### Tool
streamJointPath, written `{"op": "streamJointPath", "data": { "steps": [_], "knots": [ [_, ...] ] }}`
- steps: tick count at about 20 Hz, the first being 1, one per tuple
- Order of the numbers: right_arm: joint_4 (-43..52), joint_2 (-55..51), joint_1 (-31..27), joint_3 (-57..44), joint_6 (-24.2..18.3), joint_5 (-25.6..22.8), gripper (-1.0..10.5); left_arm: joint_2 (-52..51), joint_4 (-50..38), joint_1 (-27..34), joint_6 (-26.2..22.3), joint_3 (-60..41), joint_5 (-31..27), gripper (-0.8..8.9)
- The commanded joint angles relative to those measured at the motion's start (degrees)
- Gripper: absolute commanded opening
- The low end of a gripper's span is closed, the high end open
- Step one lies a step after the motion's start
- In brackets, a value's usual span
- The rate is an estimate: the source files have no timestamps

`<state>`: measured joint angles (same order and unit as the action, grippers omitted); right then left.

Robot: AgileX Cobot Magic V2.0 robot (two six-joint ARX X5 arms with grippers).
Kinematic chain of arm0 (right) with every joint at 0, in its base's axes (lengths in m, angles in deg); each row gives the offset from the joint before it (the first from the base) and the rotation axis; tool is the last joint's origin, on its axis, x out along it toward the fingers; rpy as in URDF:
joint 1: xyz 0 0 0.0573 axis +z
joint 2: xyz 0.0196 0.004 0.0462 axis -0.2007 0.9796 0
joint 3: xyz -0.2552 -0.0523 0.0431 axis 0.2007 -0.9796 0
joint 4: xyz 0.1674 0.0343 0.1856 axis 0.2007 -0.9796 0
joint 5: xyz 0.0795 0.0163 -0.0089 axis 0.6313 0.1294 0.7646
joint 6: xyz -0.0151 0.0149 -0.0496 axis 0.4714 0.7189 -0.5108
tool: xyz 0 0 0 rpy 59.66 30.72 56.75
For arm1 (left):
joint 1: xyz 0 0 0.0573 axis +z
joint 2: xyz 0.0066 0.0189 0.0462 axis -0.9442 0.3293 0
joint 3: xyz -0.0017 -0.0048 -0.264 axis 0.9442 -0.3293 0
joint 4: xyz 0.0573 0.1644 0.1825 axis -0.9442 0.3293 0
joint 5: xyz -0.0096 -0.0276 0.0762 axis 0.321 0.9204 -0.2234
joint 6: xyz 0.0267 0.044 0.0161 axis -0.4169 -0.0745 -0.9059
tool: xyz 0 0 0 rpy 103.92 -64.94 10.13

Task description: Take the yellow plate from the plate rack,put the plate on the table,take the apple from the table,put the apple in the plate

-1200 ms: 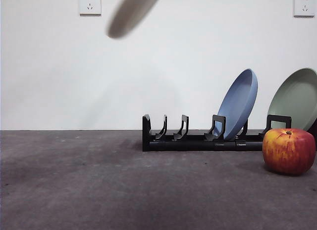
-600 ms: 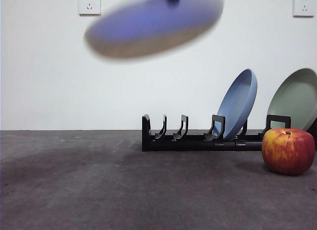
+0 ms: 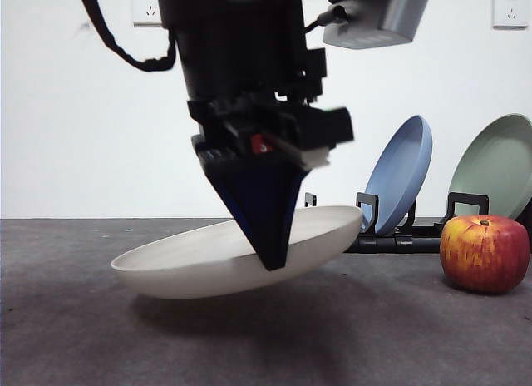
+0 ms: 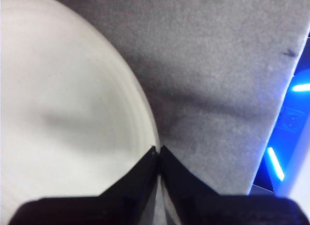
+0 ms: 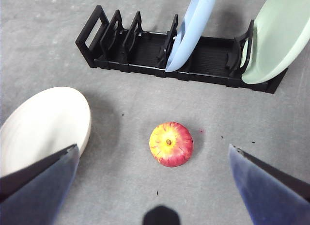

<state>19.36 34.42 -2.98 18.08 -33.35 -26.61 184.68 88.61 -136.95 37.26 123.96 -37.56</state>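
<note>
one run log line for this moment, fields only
left gripper: shut on yellow plate rim, tilted just above table | right gripper: open above apple

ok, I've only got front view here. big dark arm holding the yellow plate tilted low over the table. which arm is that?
Observer: The left one. Its wrist view shows the left claw shut on the yellow plate at the rim.
Operator: and the right arm?
Observer: Waiting above. The right claw is open, with the apple on the table between its jaws in that view.
Operator: anything between apple and plate?
Observer: No. The right wrist view shows bare table between them, and the plate rack stands apart from both.
</note>
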Motion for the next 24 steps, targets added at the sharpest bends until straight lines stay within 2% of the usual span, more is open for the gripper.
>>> {"op": "streamJointPath", "data": {
  "steps": [1, 6, 11, 12, 15, 20, 24],
  "knots": [
    [0.33, -0.02, 0.00, 0.20, 0.74, 0.20, 6.3, 2.62, -1.03, 0.31, -1.07, -0.52, -0.17, -0.06],
    [-0.11, -0.02, 0.00, 0.20, 0.74, 0.17, 6.3, 7.41, -1.73, 0.50, -1.79, -0.52, 0.85, -0.06],
    [-1.11, 0.09, 0.00, 0.20, 0.72, 0.17, 6.3, 7.13, -1.05, 0.74, -1.18, -0.35, 1.11, 0.11],
    [-1.20, 0.22, 0.00, 0.20, 0.70, 0.17, 6.3, 6.95, -0.66, 0.79, -0.96, -0.24, 1.14, 0.52],
    [-1.22, 0.79, 0.00, 0.20, 0.68, 0.15, 6.3, 6.84, 1.31, 0.79, -0.68, 1.51, 1.51, 2.58],
    [-1.36, 1.49, 0.00, 0.20, 0.57, 0.15, 6.3, 5.73, 8.07, 1.03, 0.55, 7.82, 1.53, 2.62],
    [-0.94, 2.97, 0.00, 0.17, 0.57, 0.00, 6.3, -0.81, 12.28, 2.73, 3.85, 14.36, 1.46, 2.61]
  ]
}}
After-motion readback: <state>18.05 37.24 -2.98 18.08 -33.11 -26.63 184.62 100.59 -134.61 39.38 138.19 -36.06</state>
